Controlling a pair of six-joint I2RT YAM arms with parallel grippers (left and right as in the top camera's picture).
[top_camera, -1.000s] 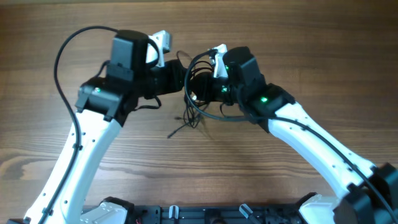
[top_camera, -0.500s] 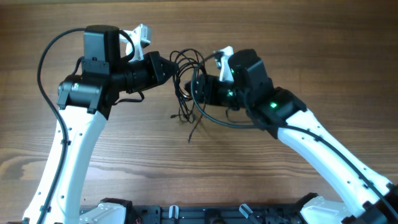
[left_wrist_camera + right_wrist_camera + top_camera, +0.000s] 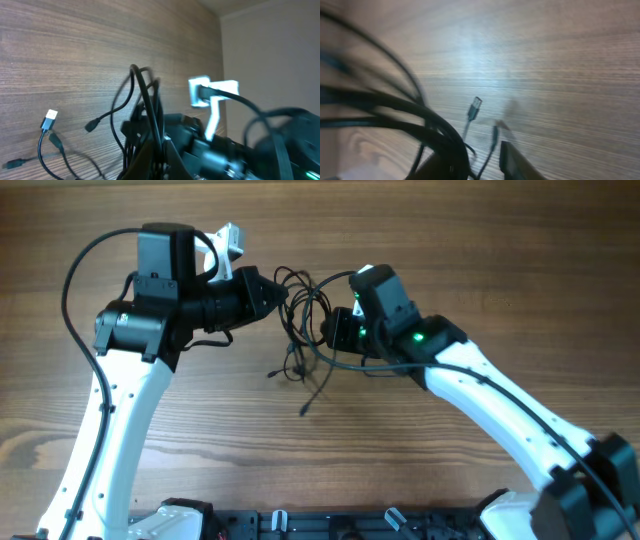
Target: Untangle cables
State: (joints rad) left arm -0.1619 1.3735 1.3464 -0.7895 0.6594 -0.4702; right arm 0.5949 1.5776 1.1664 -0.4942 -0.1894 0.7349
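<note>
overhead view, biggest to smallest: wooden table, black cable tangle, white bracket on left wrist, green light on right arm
1. wooden table
2. tangle of thin black cables
3. white bracket on left wrist
4. green light on right arm

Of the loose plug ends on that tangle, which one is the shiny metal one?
The flat rectangular plug at the left of the left wrist view; the other loose ends of the cables are small and dark.

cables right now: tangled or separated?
Tangled. The overhead view shows the cables as one bunch of overlapping loops, with a few loose ends trailing out of it.
</note>
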